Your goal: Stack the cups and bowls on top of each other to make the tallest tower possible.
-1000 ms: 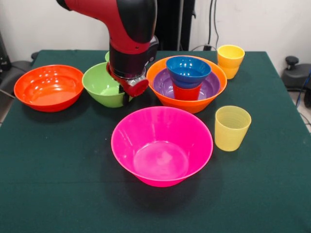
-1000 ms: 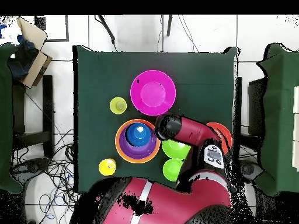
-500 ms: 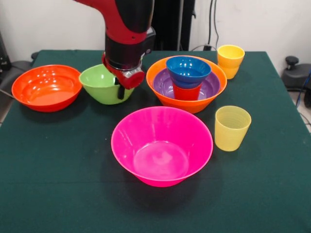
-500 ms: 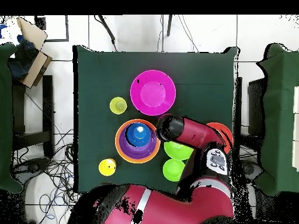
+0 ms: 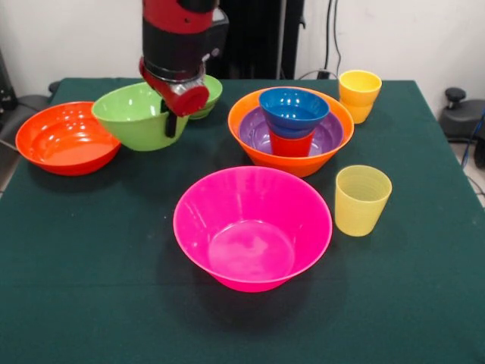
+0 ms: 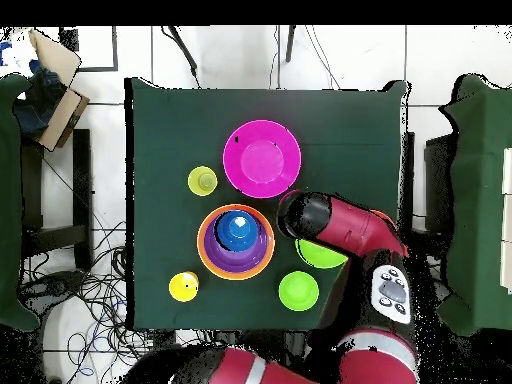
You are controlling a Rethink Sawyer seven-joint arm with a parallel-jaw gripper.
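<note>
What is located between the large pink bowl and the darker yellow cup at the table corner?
In the front view, between the pink bowl and the darker yellow cup sits the tower: orange bowl holding purple bowl, red-orange cup and blue bowl.

Sawyer arm (image 5: 178, 34): glossy red cylindrical shell with black upper section, red rounded wrist cap, and grey button panel (image 6: 390, 292) on one link.

Can't see gripper (image 5: 173, 121) fingertips properly: green bowl hides one of them in front view, arm covers them from overhead. Medium green bowl (image 5: 136, 115) mostly under arm in overhead view, only sliver (image 6: 322, 256) showing. Red-orange bowl (image 5: 68, 138) fully hidden overhead. Small green bowl (image 5: 206, 94) half behind wrist in front view. Red-orange cup (image 5: 292, 144) partly covered by blue bowl (image 5: 293, 111).
</note>
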